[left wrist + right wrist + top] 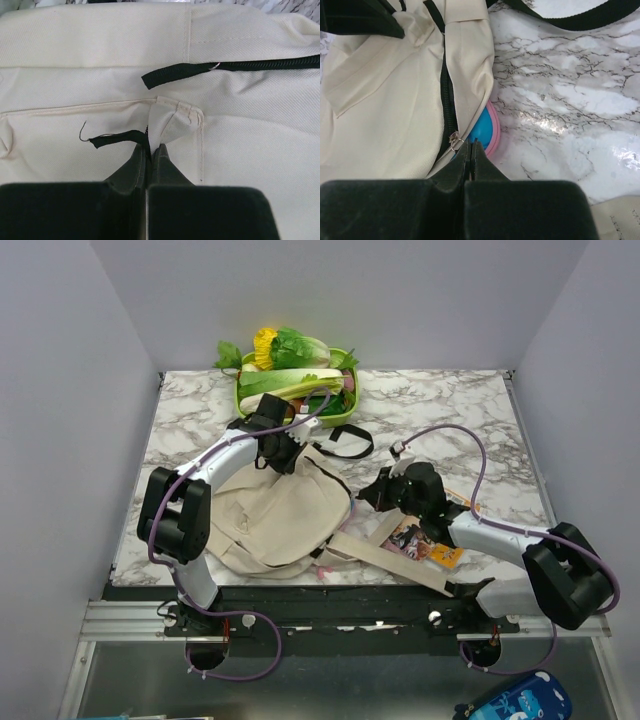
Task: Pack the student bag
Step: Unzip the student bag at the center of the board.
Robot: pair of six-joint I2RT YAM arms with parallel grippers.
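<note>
Canvas student bag [280,515] lies slumped on the marble worktop [450,410], centre-left, with its straps trailing toward the near edge. The left claw [149,150] is pinched together on a raised fold of the bag's cloth beside a black zip end. The right claw [470,145] is closed at the bag's edge, just beside the metal zip ring [454,140]; whether it nips the pull is unclear. A pink and blue case [487,130] peeks from under the bag. The colourful booklet [425,543] has print too small to read.
</note>
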